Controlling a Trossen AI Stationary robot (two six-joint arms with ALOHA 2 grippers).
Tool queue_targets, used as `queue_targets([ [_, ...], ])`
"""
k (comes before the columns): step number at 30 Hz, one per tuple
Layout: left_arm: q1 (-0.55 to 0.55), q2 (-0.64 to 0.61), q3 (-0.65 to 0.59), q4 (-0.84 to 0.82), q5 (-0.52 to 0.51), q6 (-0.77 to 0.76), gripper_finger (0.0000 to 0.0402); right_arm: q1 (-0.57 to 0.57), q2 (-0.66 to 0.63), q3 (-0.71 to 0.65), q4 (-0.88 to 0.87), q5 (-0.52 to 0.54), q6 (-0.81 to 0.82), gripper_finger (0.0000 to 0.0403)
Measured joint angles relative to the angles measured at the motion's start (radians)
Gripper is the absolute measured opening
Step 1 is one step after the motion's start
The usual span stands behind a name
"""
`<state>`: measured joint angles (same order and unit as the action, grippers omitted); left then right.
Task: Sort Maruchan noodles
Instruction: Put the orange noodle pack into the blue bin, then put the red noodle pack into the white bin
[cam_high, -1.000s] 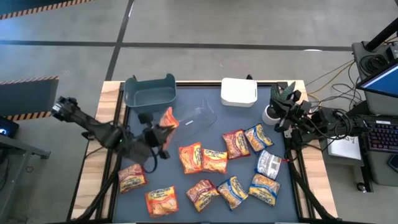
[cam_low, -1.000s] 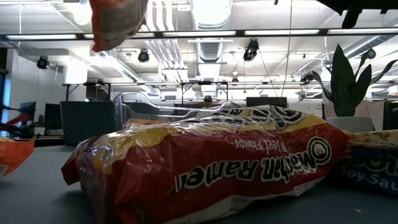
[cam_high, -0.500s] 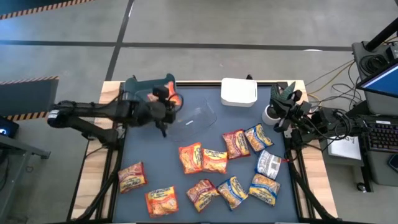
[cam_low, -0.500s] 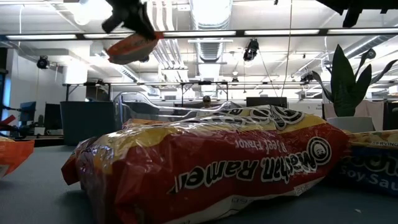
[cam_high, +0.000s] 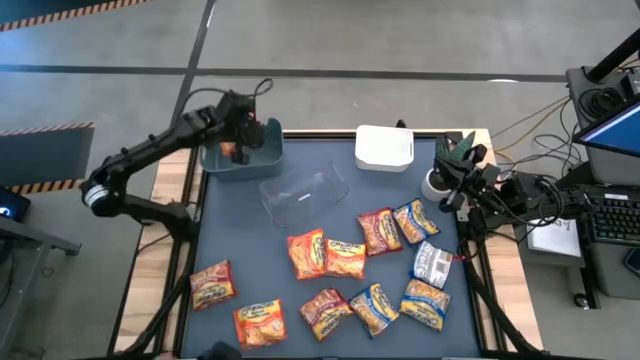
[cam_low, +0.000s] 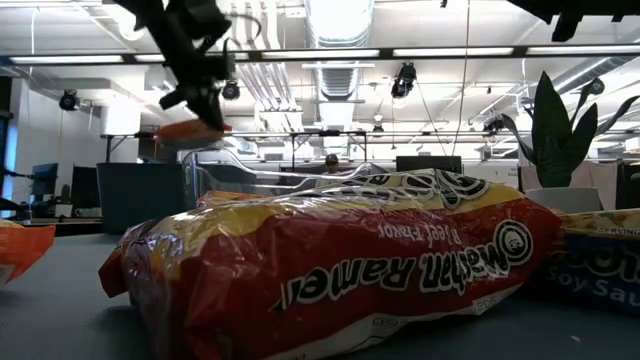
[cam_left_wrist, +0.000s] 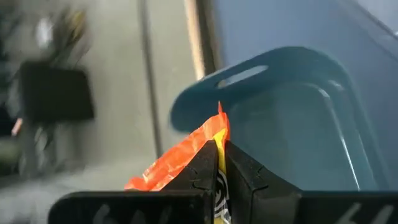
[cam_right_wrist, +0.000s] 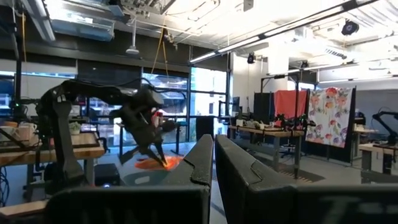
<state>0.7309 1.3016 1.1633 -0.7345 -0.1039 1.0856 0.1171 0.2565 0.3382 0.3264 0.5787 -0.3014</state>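
My left gripper (cam_high: 243, 135) is shut on an orange-yellow noodle packet (cam_high: 233, 152) above the teal bin (cam_high: 262, 158) at the table's far left corner. The packet also shows in the low view (cam_low: 188, 131) and in the left wrist view (cam_left_wrist: 177, 165), with the bin (cam_left_wrist: 292, 124) beneath it. Several more packets (cam_high: 345, 258) lie flat on the dark mat, a red one (cam_low: 340, 270) close to the low camera. My right gripper (cam_high: 455, 165) waits at the far right edge, shut and empty (cam_right_wrist: 214, 155). My left gripper pinches the packet's edge (cam_left_wrist: 216, 138) between its two fingers (cam_left_wrist: 202, 171). The fingers slant down from above. The packet juts out past the fingertips, lifted clear and hanging over the open teal bin.
A clear bin (cam_high: 303, 195) lies on the mat just right of the teal bin. A white bin (cam_high: 384, 148) stands at the far edge. A white cup (cam_high: 436, 184) is beside my right arm. Loose packets fill the mat's near and right parts.
My left gripper has carried the orange packet from above the mat's left middle toward the far edge and the teal bin, then lowered it over the bin. It stays shut on the packet. The other packets have not moved.
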Motion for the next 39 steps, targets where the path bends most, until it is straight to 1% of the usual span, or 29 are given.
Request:
queue_targets([
  [1, 0.017, 0.013, 0.0, 0.0, 0.047, 0.044, 0.0, 0.0, 0.0, 0.0, 0.0, 0.0, -0.006, 0.0009],
  [3, 0.044, 0.04, 0.0, 0.004, 0.098, 0.111, 0.0, 0.0, 0.0, 0.0, 0.0, 0.0, -0.022, 0.0009],
  [5, 0.057, 0.067, 0.0, 0.006, 0.099, 0.151, 0.0, 0.0, 0.0, 0.0, 0.0, 0.0, -0.032, 0.0009],
  [9, 0.066, 0.133, 0.0, -0.011, 0.142, 0.168, 0.0, 0.0, 0.0, 0.0, 0.0, 0.001, -0.039, 0.0009],
  [14, 0.073, 0.219, -0.001, -0.016, 0.169, 0.176, 0.0, 0.0, 0.0, 0.0, -0.014, 0.001, -0.035, 0.0009],
  [17, 0.072, 0.261, -0.001, -0.015, 0.169, 0.188, 0.0, 0.0, 0.0, 0.0, -0.028, 0.001, -0.032, 0.0009],
  [25, 0.072, 0.318, -0.001, 0.011, 0.169, 0.181, 0.0003, 0.0, 0.0, 0.0, -0.041, 0.001, -0.013, 0.0009],
  [28, 0.072, 0.339, -0.001, 0.011, 0.156, 0.168, 0.0013, 0.0, 0.0, 0.0, -0.041, 0.001, -0.01, 0.0009],
  [35, 0.071, 0.355, 0.0, 0.019, 0.069, 0.127, 0.0048, 0.0, 0.0, 0.0, -0.041, 0.001, -0.005, 0.0009],
  [39, 0.069, 0.34, 0.001, 0.017, 0.057, 0.102, 0.0069, 0.0, 0.0, 0.0, -0.041, 0.001, 0.009, 0.0009],
])
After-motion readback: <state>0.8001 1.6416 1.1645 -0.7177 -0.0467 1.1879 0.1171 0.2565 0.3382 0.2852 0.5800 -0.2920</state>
